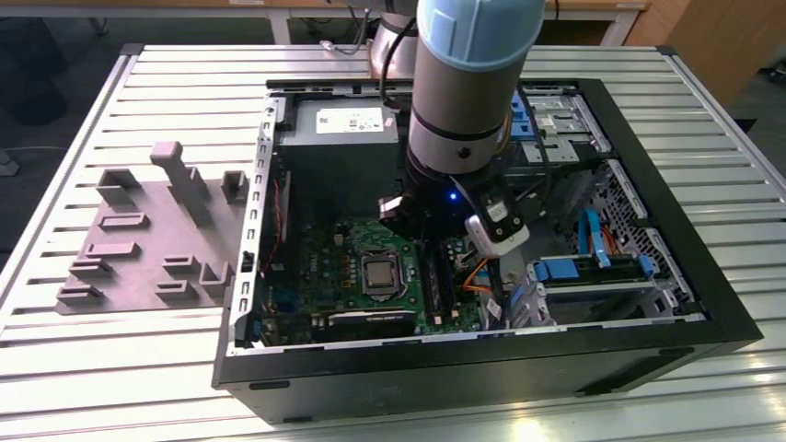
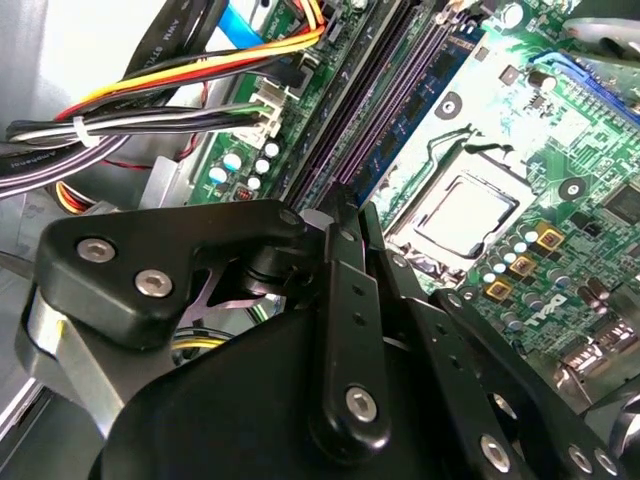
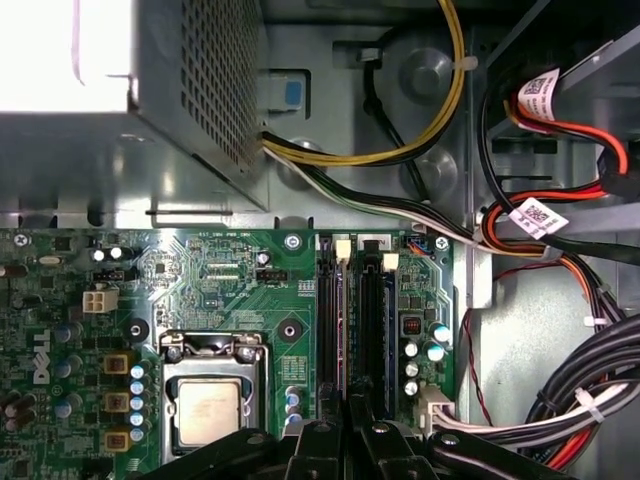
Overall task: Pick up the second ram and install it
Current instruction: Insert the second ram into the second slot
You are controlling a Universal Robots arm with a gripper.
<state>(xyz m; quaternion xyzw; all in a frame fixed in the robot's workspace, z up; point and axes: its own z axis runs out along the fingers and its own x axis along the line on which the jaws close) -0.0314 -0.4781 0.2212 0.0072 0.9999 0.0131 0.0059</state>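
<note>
We see the arm (image 1: 473,83) reaching straight down into the open computer case (image 1: 491,373), which lies on its side on the slatted metal surface (image 1: 184,83). The hand (image 1: 426,247) is low over the green motherboard (image 1: 350,253), at the long black memory slots (image 3: 375,310). These run just to the exterior view's right of the processor socket (image 1: 381,274).

In both wrist views the two black fingers (image 3: 322,440) are drawn close together. In the first wrist view a thin dark strip stands edge-on in the narrow gap between them. We take it to be the second ram (image 3: 350,405), clamped by the hand (image 3: 350,428). It sits in line with the slots, right above them, between the two pairs of slot walls. We cannot tell whether its lower edge already touches a slot.

In the second wrist view the hand (image 2: 352,215) points along the same slots, which run away from the fingertips. A bundle of coloured cables (image 2: 150,115) passes beside them.

The grey power supply (image 1: 338,138) fills the far part of the case. On the surface, well apart at the exterior view's left, lies a grey fixture plate (image 1: 135,244) with raised blocks.
</note>
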